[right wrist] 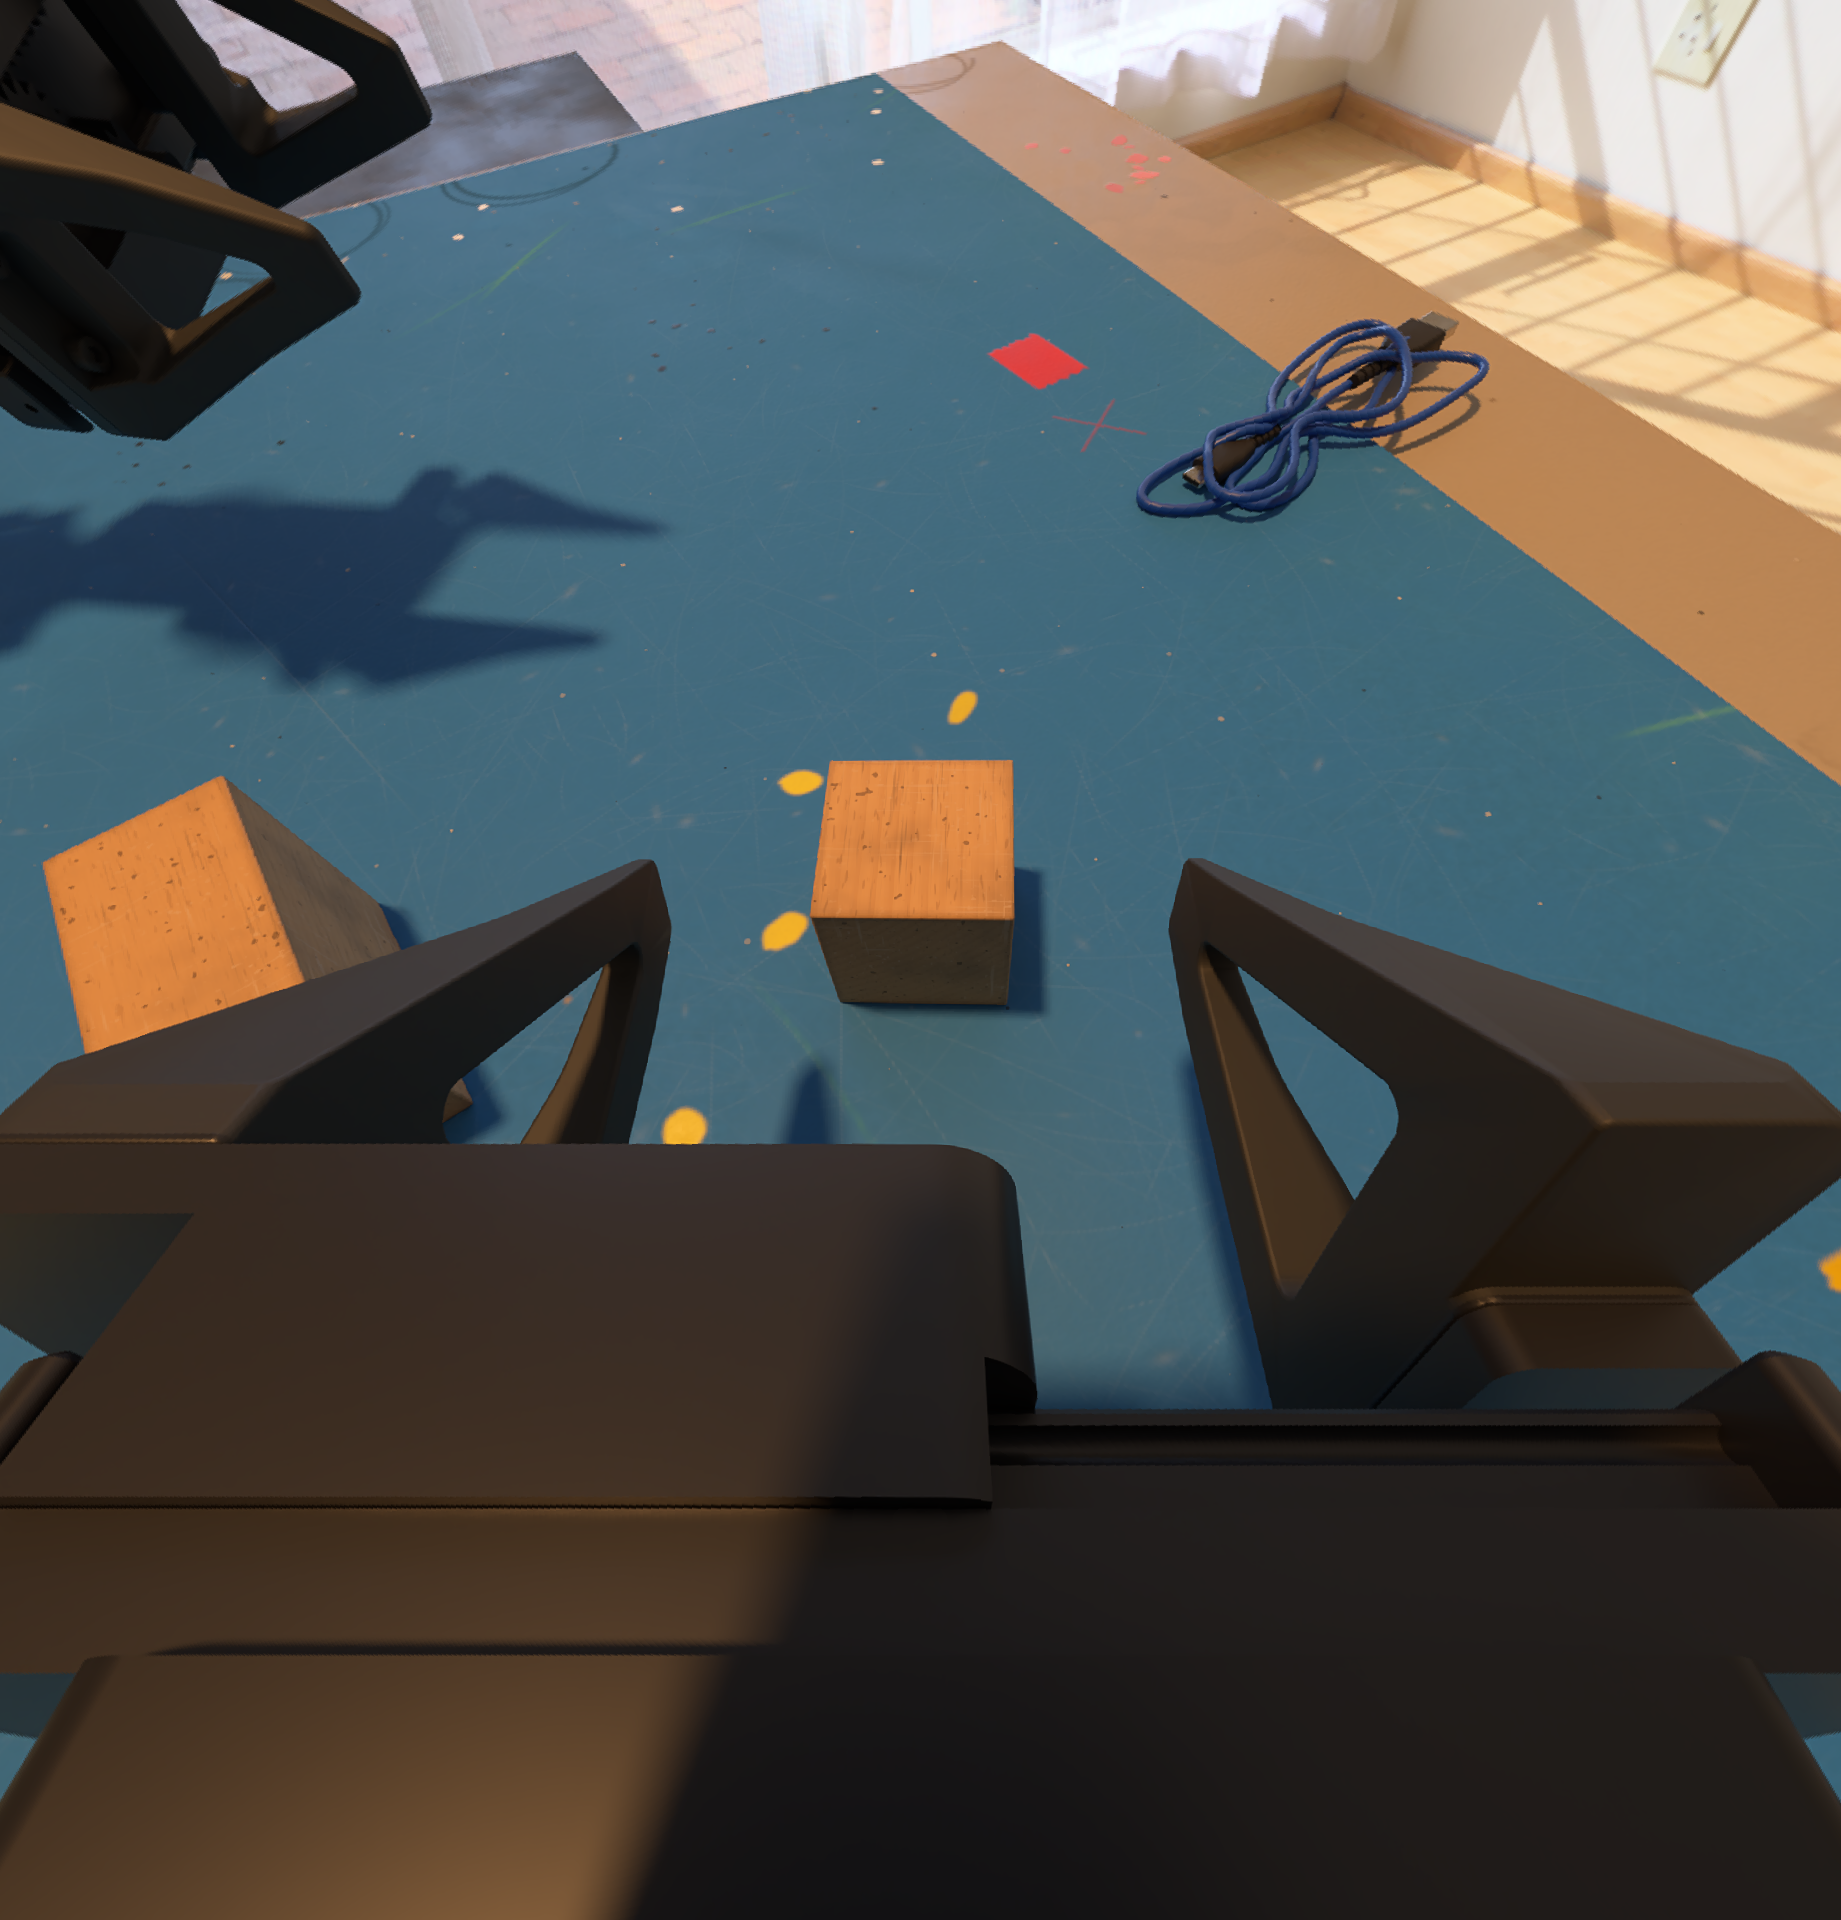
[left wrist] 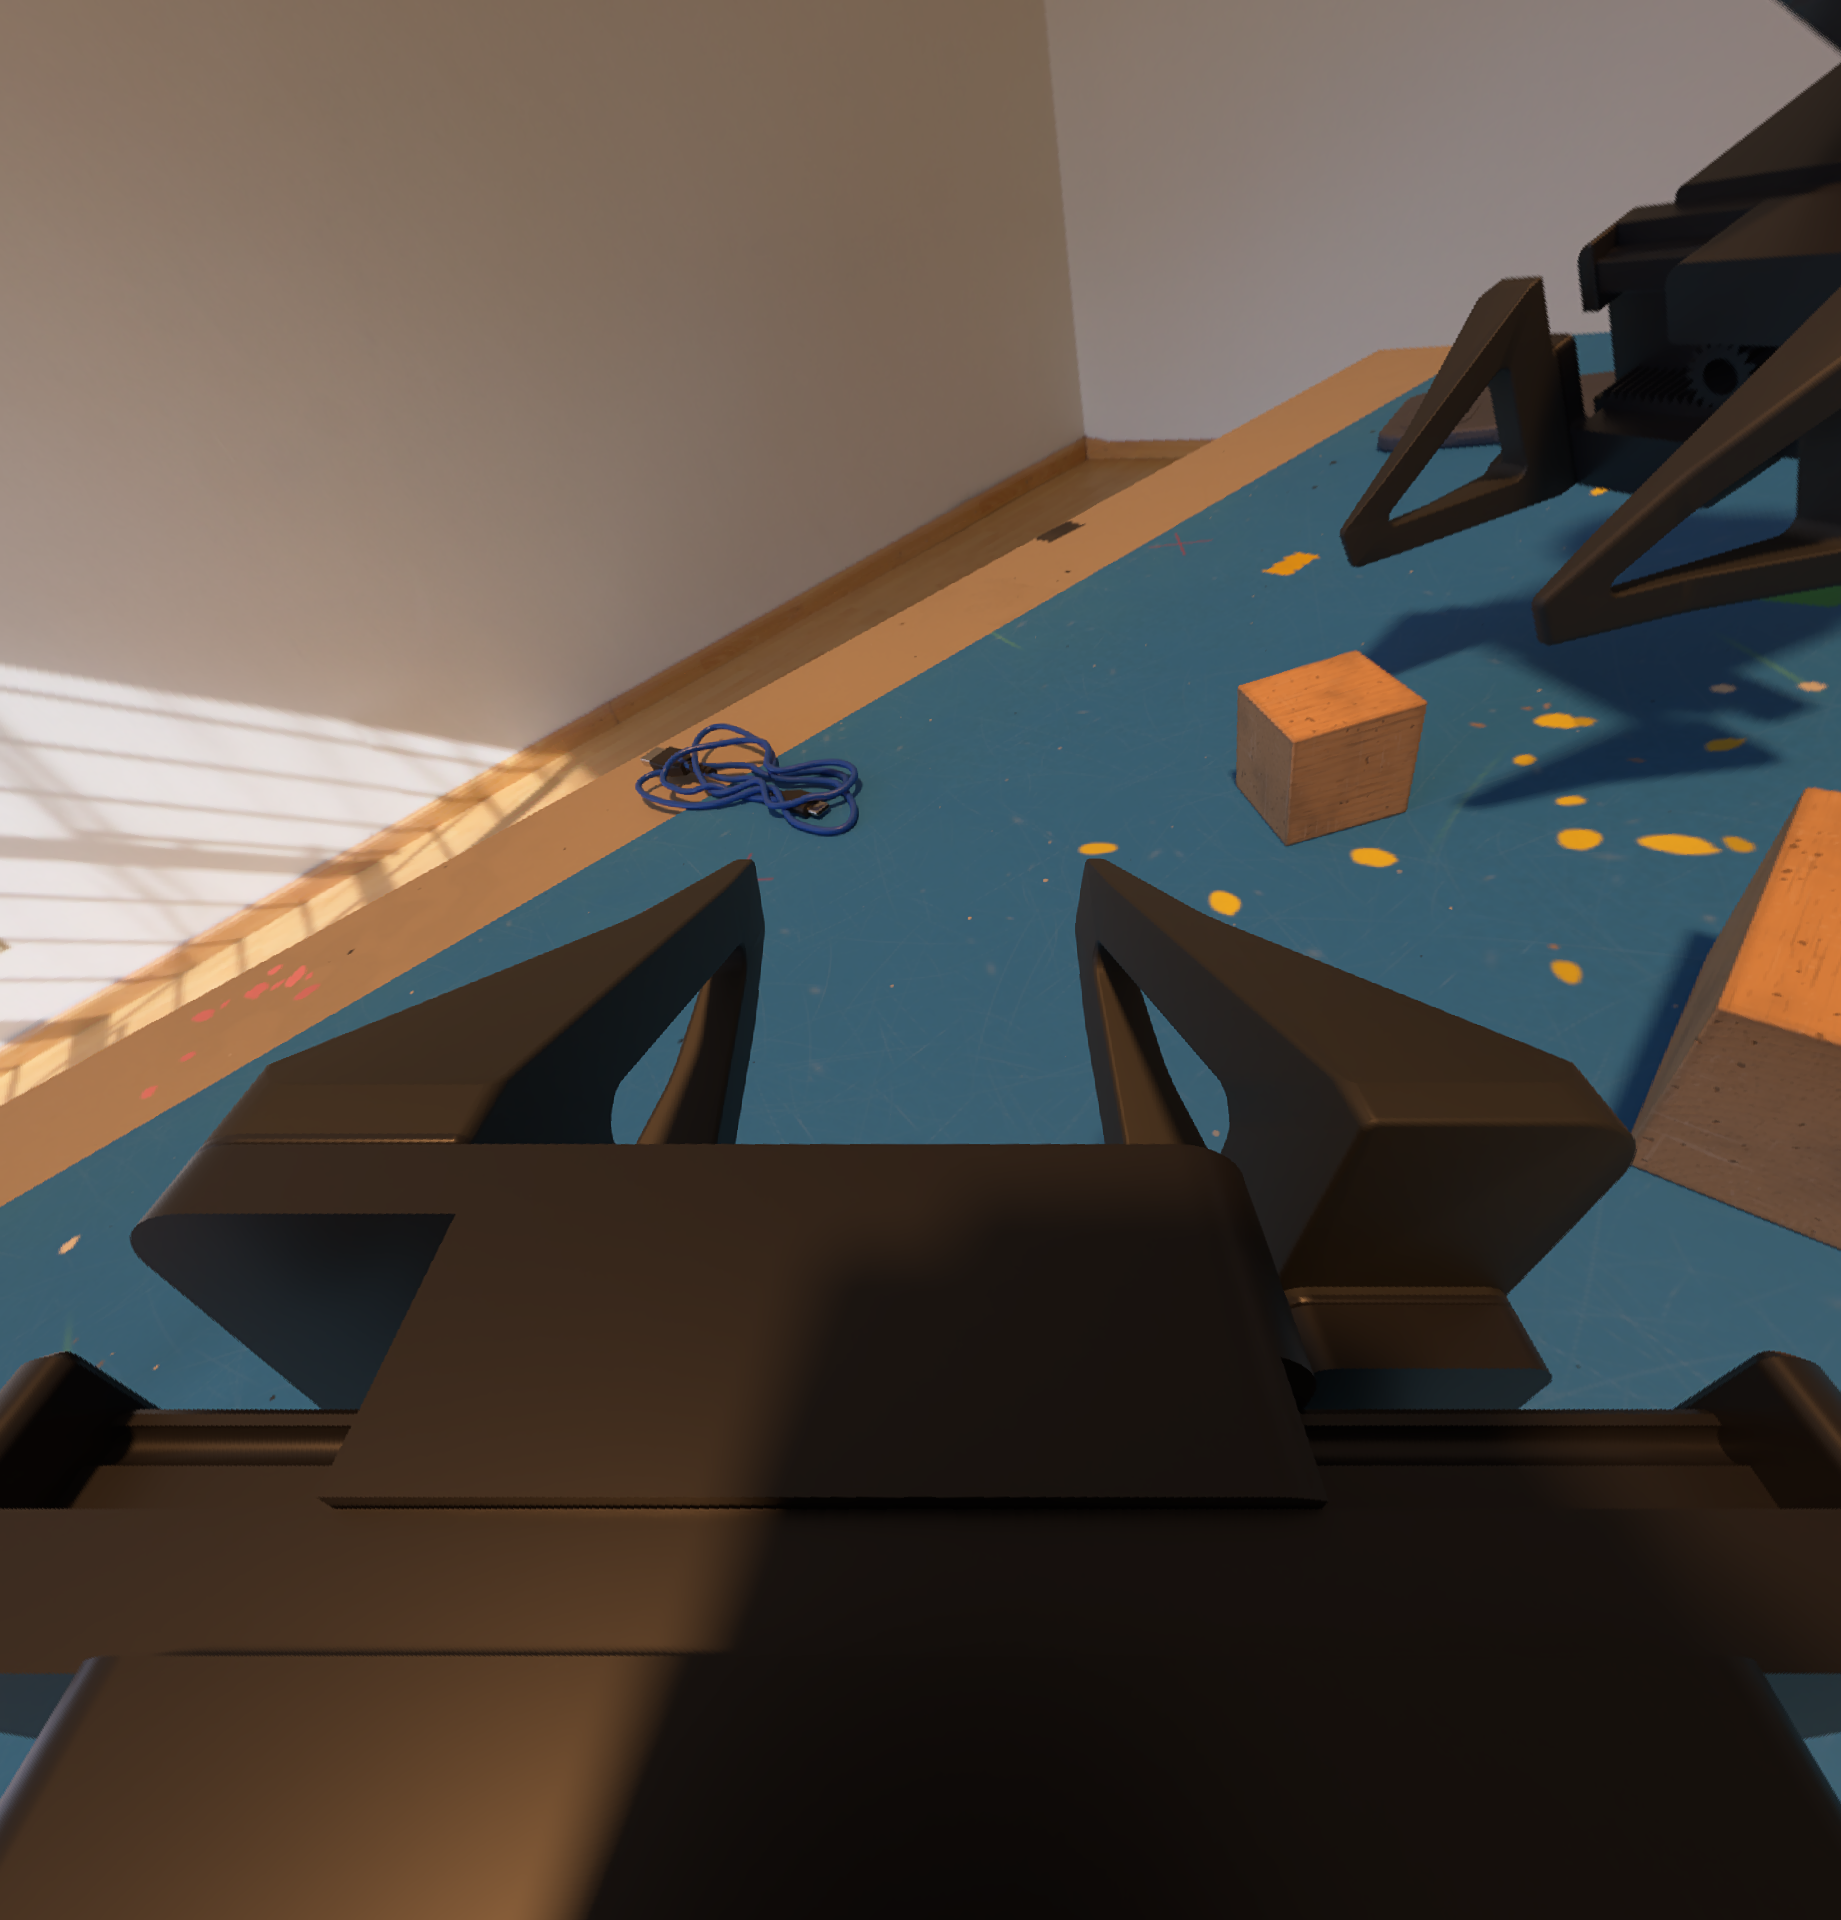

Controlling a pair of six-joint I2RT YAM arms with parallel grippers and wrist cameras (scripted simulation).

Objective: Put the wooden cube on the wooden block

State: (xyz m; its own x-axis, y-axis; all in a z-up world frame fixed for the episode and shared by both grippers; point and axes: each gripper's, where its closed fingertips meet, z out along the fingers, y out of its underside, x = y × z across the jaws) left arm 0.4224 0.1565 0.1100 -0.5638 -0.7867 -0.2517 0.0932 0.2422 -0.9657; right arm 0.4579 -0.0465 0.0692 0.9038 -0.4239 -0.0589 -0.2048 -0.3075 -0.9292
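A small wooden cube (right wrist: 913, 878) sits on the blue table top, straight ahead of my right gripper (right wrist: 921, 873), which is open and empty above the table. The cube also shows in the left wrist view (left wrist: 1329, 743). A larger wooden block (right wrist: 183, 909) lies to the left, partly hidden behind my right gripper's left finger; in the left wrist view it lies at the right edge (left wrist: 1799, 1013). My left gripper (left wrist: 921, 873) is open and empty, over bare table to the left of both. The right gripper shows far off in the left wrist view (left wrist: 1446, 592), the left one in the right wrist view (right wrist: 303, 208).
A coiled blue cable (right wrist: 1316, 416) lies near the table's brown wooden edge (right wrist: 1622, 561); it also shows in the left wrist view (left wrist: 755, 779). A red patch (right wrist: 1036, 360) and yellow paint spots mark the blue mat. Beyond the edge are floor and walls.
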